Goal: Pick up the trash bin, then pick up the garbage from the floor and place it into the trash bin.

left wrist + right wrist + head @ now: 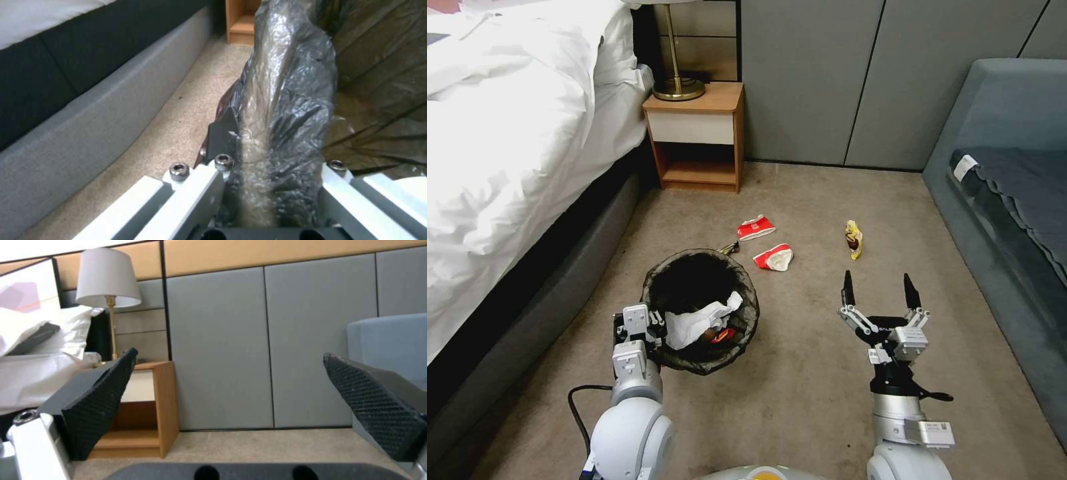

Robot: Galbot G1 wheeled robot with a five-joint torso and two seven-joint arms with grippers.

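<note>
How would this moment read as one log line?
left gripper: clamps trash bin rim | right gripper: open, empty | garbage: on floor

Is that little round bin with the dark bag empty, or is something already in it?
Partly filled: the round bag-lined bin holds crumpled white tissue and a red scrap. The left claw grips its rim.

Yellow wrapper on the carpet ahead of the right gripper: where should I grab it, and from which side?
Judging by the head view, come straight down from above with the open right gripper. The yellow wrapper lies crumpled and elongated, running away from the robot, so closing the fingers across its narrow middle looks best. Nothing crowds it; the bin, clamped in the left gripper, sits well aside.
</note>
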